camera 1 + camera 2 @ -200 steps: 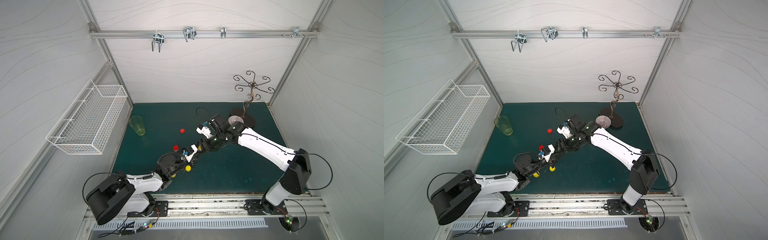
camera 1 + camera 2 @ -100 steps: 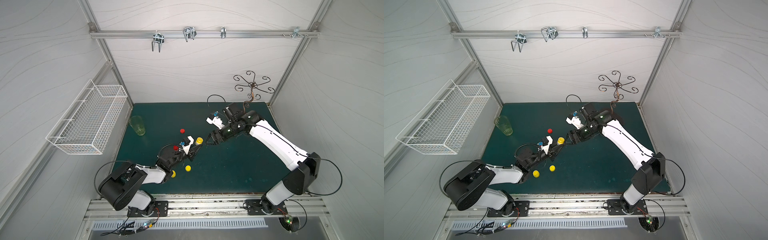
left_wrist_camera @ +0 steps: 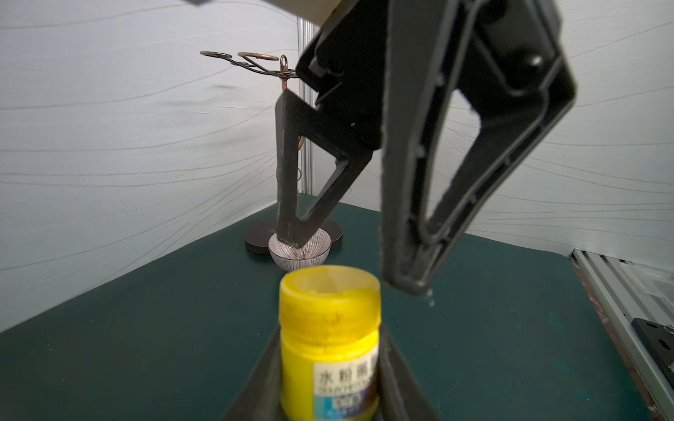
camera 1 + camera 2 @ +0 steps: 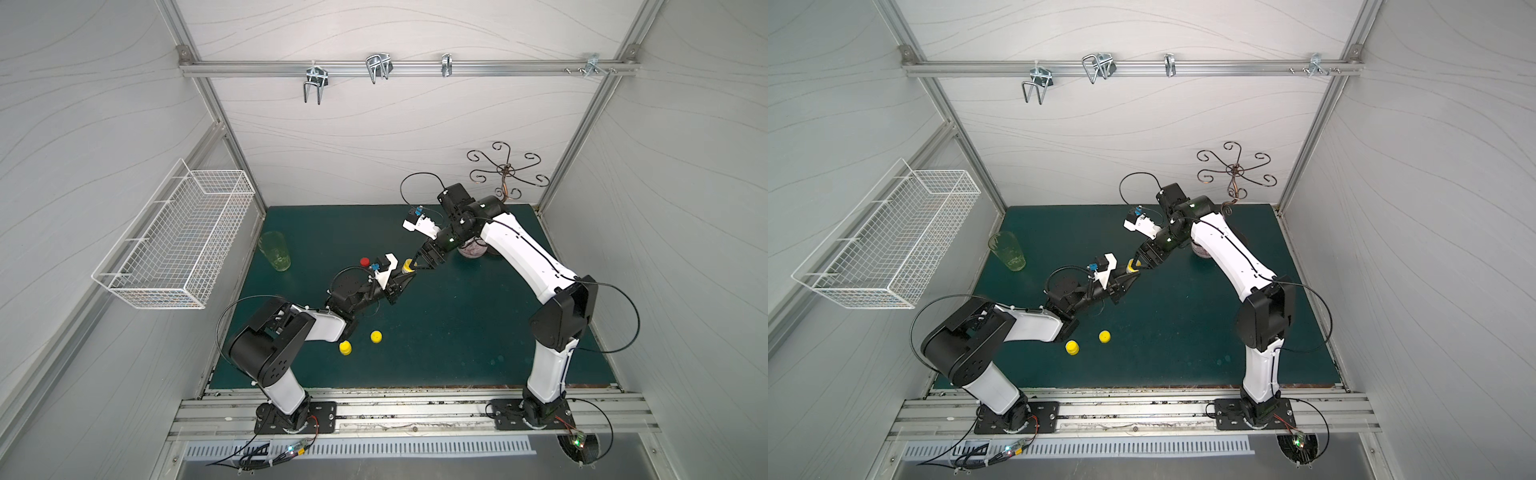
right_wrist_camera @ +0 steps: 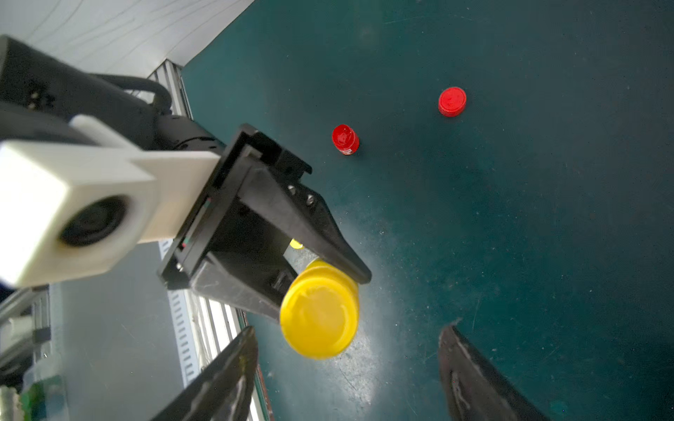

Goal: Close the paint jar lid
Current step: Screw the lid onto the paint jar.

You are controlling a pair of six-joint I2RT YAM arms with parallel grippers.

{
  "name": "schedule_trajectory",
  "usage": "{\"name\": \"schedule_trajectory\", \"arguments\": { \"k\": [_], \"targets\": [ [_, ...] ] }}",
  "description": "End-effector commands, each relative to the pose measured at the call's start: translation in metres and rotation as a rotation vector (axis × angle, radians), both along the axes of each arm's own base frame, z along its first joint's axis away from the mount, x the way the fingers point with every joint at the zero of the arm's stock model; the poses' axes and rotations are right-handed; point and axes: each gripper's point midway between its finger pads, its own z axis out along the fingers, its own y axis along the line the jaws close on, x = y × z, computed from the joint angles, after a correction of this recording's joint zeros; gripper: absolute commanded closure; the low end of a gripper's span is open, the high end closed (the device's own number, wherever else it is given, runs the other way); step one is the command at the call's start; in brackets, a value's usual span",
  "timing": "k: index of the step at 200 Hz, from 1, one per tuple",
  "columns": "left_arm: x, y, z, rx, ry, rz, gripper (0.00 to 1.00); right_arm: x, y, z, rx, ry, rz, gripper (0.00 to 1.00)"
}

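Left gripper [image 4: 402,277]: clamped on body of yellow paint jar [image 3: 328,350], near middle of green mat [image 4: 457,332]. Yellow lid [image 5: 319,317]: seated on jar mouth; tightness not discernible. Right gripper [image 5: 350,330]: jaws apart, tips just beside and above lid, no grip on it. Elsewhere on mat, well apart from jar: red jar [image 5: 345,140], red lid [image 5: 452,102], striped bowl [image 3: 299,251], green cup [image 4: 275,251].
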Motion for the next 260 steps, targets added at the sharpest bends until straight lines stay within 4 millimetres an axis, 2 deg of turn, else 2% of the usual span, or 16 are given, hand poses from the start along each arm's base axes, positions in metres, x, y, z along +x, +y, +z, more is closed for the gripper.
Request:
{"name": "schedule_trajectory", "arguments": {
  "k": [1, 18, 52, 109, 132, 180, 200, 236, 260],
  "targets": [
    [0.001, -0.002, 0.029, -0.066, -0.098, -0.027, 0.90, -0.010, 0.000, 0.015, 0.039, -0.038, 0.095, 0.22],
    [0.001, -0.003, 0.027, -0.065, -0.093, -0.031, 0.90, -0.012, 0.001, 0.013, 0.036, -0.027, 0.101, 0.23],
    [-0.002, -0.003, 0.028, -0.064, -0.094, -0.037, 0.90, -0.015, 0.003, -0.007, -0.005, 0.002, 0.109, 0.26],
    [-0.004, -0.003, 0.029, -0.070, -0.090, -0.046, 0.90, -0.017, 0.011, -0.023, -0.034, 0.033, 0.119, 0.32],
    [-0.003, -0.003, 0.029, -0.071, -0.088, -0.045, 0.90, -0.017, 0.014, -0.029, -0.042, 0.053, 0.116, 0.38],
    [-0.003, -0.002, 0.028, -0.068, -0.088, -0.042, 0.90, -0.020, 0.013, -0.030, -0.040, 0.071, 0.116, 0.63],
    [-0.002, -0.002, 0.028, -0.068, -0.091, -0.039, 0.90, -0.022, 0.013, -0.029, -0.037, 0.079, 0.114, 0.70],
    [0.004, -0.001, 0.030, -0.072, -0.091, -0.013, 0.90, -0.027, 0.018, -0.030, -0.033, 0.129, 0.092, 0.75],
    [0.014, 0.001, 0.035, -0.079, -0.109, 0.042, 0.90, -0.023, 0.023, -0.043, -0.078, 0.209, -0.013, 0.76]
  ]
}}
